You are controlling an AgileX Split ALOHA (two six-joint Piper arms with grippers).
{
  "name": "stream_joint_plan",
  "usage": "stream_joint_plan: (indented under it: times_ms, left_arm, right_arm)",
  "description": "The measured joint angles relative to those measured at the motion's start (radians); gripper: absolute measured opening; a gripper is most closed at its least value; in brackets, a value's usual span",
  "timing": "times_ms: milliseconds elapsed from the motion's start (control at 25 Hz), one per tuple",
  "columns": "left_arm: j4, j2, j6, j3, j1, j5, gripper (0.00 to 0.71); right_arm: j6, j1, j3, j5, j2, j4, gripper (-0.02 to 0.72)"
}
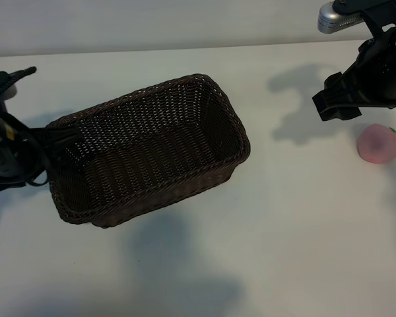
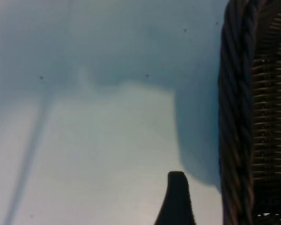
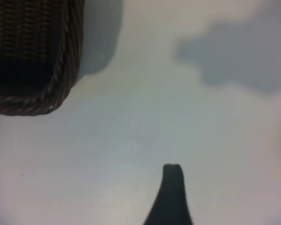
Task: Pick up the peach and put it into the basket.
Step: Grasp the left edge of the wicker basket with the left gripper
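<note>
Basket (image 1: 152, 155) occupies the left-centre of the table (image 1: 297, 224) as I view it, dark wicker, lying at a slant, and I find nothing inside it. My left gripper (image 1: 49, 142) sits at the basket's left end, just beside or against the rim; I cannot tell which. Its jaws stand wide and empty, with one fingertip (image 2: 176, 197) visible in the left wrist view beside the wicker wall. My right gripper (image 1: 336, 105) hangs above the table well to the right of the basket, jaws likewise wide and empty. The peach (image 1: 378, 144) rests on the table just beside that gripper, near the right edge, not yet grasped. In my judgement the step in hand is the grasp of the basket: I should close the left jaws on its left rim
</note>
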Motion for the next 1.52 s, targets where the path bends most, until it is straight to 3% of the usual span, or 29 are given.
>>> stream_joint_plan:
  times_ms: [640,1520]
  left_arm:
    - [-0.067,0.243,0.042,0.0,0.009,-0.113,0.59]
    - [-0.105,0.328,0.046,0.0,0.009,-0.166,0.568]
  right_arm:
    - [0.0,0.0,0.0,0.004,0.0,0.001,0.596]
    - [0.001,0.0,0.0,0.005,0.0,0.001,0.596]
